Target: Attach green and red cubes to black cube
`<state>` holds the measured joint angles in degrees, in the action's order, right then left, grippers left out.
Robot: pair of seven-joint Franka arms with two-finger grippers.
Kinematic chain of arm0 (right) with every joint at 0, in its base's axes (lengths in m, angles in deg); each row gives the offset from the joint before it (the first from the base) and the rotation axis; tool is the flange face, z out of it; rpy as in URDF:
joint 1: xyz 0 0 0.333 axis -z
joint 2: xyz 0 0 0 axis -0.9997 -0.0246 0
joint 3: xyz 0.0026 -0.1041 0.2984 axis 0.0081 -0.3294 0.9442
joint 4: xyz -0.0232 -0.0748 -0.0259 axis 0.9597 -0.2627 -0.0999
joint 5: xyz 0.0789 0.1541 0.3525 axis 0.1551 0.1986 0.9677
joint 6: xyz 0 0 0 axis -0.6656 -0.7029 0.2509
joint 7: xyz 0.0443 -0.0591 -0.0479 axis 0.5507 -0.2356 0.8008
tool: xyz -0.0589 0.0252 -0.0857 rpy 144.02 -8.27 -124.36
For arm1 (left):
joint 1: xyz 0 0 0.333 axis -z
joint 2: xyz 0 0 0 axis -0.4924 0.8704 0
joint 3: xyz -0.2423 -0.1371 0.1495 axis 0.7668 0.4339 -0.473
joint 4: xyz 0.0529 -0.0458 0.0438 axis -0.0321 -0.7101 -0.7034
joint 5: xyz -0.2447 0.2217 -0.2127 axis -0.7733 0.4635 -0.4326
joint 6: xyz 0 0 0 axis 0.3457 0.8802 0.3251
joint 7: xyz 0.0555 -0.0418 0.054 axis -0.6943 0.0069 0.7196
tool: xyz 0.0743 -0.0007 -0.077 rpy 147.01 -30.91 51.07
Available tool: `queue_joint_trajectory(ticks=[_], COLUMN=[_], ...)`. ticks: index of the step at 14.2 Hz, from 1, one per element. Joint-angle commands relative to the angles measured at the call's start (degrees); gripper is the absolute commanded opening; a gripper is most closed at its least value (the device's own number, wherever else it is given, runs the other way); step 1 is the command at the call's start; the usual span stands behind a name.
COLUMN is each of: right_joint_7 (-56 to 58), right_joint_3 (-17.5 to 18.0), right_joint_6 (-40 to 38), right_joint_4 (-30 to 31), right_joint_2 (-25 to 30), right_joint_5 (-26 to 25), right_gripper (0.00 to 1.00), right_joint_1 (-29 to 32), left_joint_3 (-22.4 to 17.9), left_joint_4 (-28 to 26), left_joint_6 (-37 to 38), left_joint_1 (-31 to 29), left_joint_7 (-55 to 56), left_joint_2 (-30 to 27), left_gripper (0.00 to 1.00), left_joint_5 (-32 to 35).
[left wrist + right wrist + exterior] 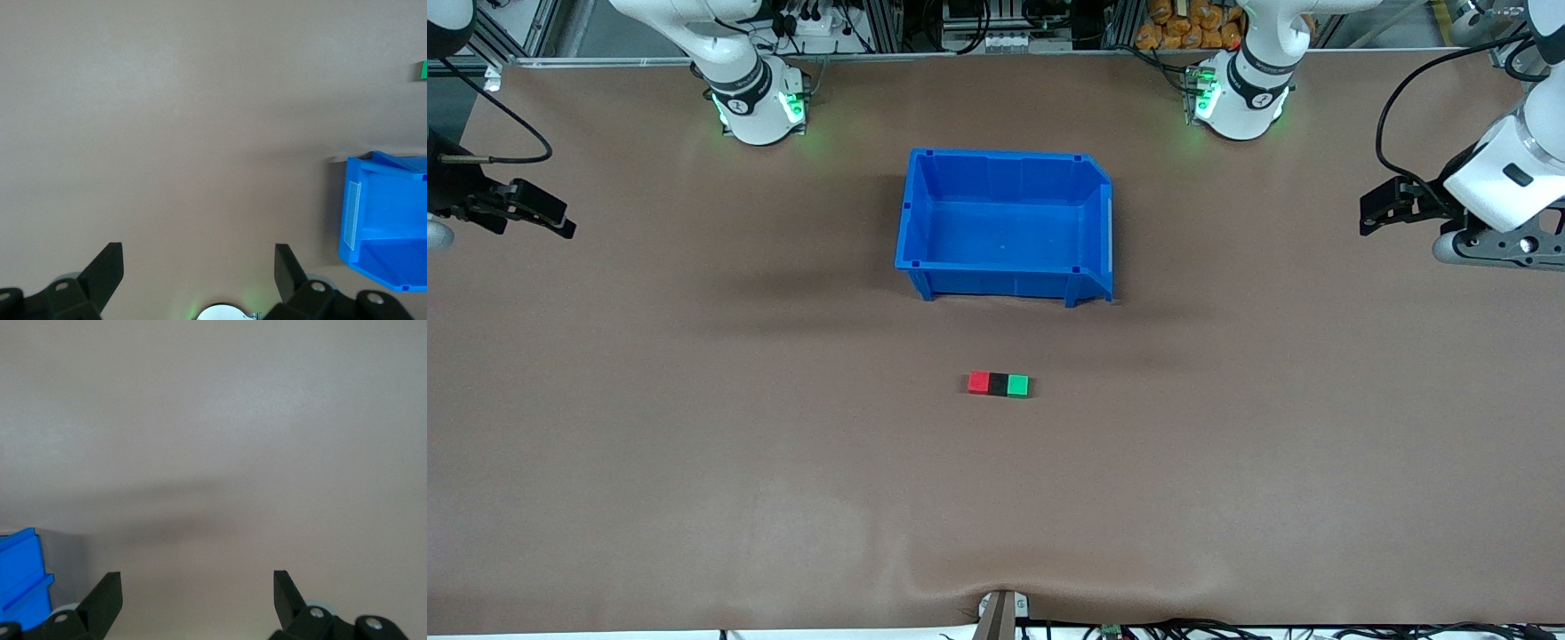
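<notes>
Left gripper (198, 267): fingers spread wide, nothing between them, hanging over bare table at the left arm's end, well apart from the blue bin (1005, 222). Right gripper (197, 590): same, wide open and empty, over the table at the right arm's end, also well away from the bin. Both arms look parked to me

Cubes sit nearer the front camera than the bin, roughly in line with its middle. Red cube (979, 383), black cube (999, 384), green cube (1018, 385) in one row, touching, black in the middle, red toward the right arm's end, green toward the left arm's. I read the task as done

Handling guess: small, rigid, light blocks with smooth faces. If I have to move the row, I pinch the two long sides at the black cube; grabbing one end cube may snap a joint
</notes>
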<state>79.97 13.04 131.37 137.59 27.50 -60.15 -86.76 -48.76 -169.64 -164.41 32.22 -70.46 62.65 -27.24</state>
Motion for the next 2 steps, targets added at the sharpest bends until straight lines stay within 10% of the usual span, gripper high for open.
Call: queue_joint_trajectory(ticks=[1, 2], right_joint_7=[0.2, 0.2], right_joint_3=[-0.1, -0.1], right_joint_6=[0.4, 0.4], right_joint_4=[1.5, 1.4], right_joint_2=[1.5, 1.5], right_joint_5=[-0.2, -0.2], right_gripper=[1.00, 1.00], right_joint_1=[-0.4, -0.4], left_joint_3=[-0.2, -0.2], left_joint_4=[0.3, 0.3], left_joint_6=[0.0, -0.2], left_joint_1=[-0.1, -0.1], left_joint_7=[-0.5, -0.5], left_joint_2=[-0.5, -0.6], left_gripper=[1.00, 1.00], left_joint_5=[0.0, -0.1])
